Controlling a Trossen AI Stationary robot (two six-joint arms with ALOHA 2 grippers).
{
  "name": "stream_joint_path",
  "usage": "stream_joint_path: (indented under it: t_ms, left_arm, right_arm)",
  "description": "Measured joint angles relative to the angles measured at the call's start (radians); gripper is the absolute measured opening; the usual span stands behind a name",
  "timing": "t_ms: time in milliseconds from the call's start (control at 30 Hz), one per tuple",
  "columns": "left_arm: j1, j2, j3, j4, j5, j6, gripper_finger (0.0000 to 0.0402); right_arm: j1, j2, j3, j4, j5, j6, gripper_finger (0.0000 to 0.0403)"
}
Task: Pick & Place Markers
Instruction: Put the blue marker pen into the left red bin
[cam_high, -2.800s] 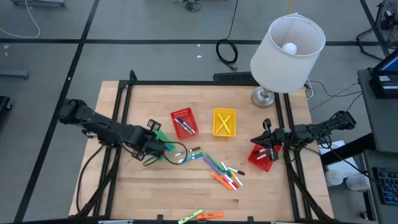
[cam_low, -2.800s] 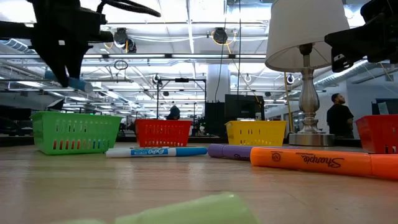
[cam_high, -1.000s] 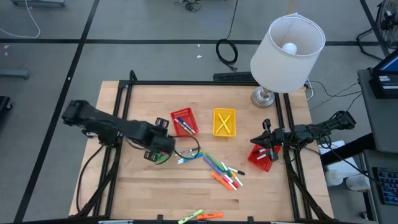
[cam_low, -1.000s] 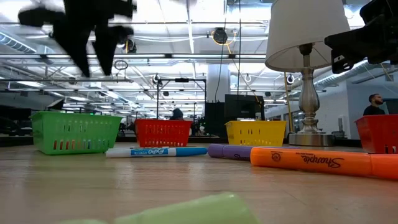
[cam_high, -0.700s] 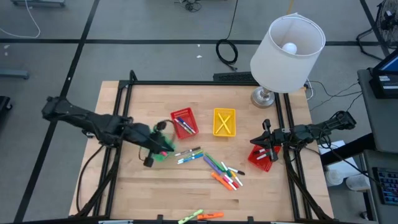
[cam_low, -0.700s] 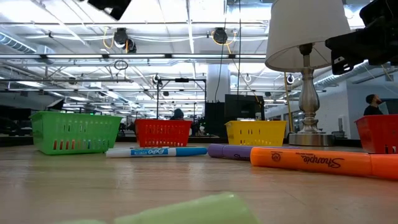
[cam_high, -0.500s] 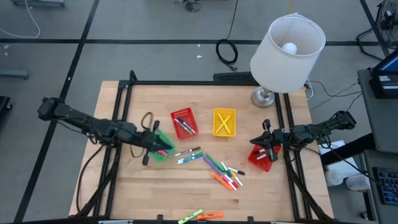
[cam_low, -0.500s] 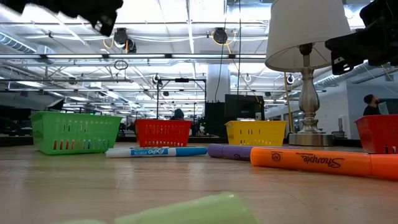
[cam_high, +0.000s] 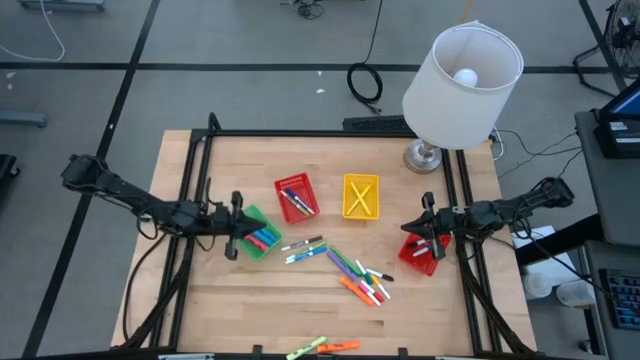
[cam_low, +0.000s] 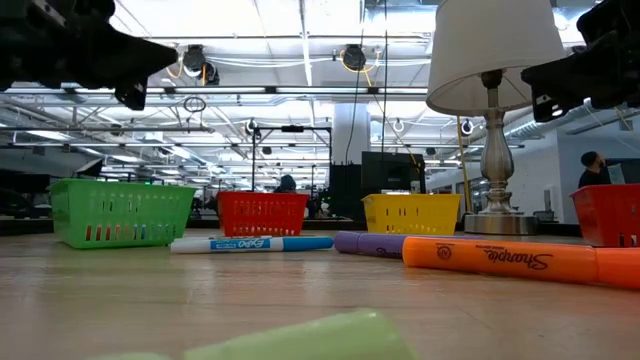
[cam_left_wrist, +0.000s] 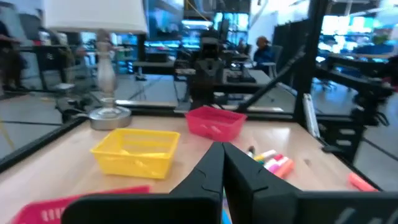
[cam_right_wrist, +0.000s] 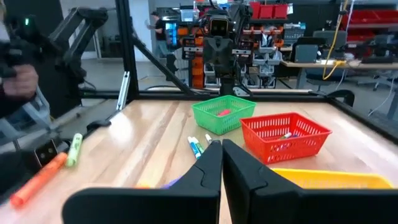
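High view: The left gripper (cam_high: 237, 228) reaches over the green basket (cam_high: 258, 237) from its outer side, fingers pressed together, holding nothing. The green basket contains several markers. The right gripper (cam_high: 428, 226) hangs over the red basket (cam_high: 423, 252) near the right table rail, fingers pressed together and empty. Loose markers (cam_high: 358, 277) lie in a scattered group on the wooden table (cam_high: 220, 300), between the green basket and that red basket. A second red basket (cam_high: 296, 196) with markers and a yellow basket (cam_high: 361, 195) stand side by side beyond the group, toward the lamp (cam_high: 458, 85). Two more markers (cam_high: 322, 347) lie at the front table edge. Bare wood lies open in front of the green basket.

Low view: An orange marker (cam_low: 515, 261) and a blue-and-white marker (cam_low: 250, 243) lie in front of the basket row. This view shows a person (cam_low: 595, 166) in the room beyond the lamp, not seen from above. A dark arm part shows at the upper left; which gripper cannot be told here.

Left wrist view: The left fingers (cam_left_wrist: 211, 168) meet tip to tip, nothing between them. Ahead stand the yellow basket (cam_left_wrist: 137, 151) and a red basket (cam_left_wrist: 215, 121), with pink and orange markers (cam_left_wrist: 273, 164) nearby.

Right wrist view: The right fingers (cam_right_wrist: 233, 163) touch, empty. Ahead are the green basket (cam_right_wrist: 223, 113), a red basket (cam_right_wrist: 285, 136) and loose markers (cam_right_wrist: 196, 147) between them.
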Motion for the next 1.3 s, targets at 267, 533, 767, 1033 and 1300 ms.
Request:
stream_joint_path:
  t_ms: [267,533,767,1033,1300]
  left_arm:
    - [0.001,0.0,0.022,0.005,-0.07,0.029,0.0006]
    - [0.001,0.001,0.025,0.033,-0.083,0.028,0.004]
    - [0.001,0.002,0.025,0.031,-0.089,0.026,0.0036]
    - [0.001,0.002,0.025,-0.01,-0.093,0.026,0.0037]
    - [0.001,0.002,0.025,-0.018,-0.1,0.025,0.0037]
  right_arm:
    - [-0.006,0.237,0.095,0.086,0.053,0.07,0.0]
    - [-0.11,0.679,0.391,0.113,-0.072,0.072,0.0]
    - [-0.209,1.172,0.771,0.03,-0.318,0.095,0.0]
    - [-0.23,1.616,1.201,-0.16,-0.428,0.075,0.0]
    - [-0.197,1.798,1.332,-0.259,-0.3,-0.019,0.0022]
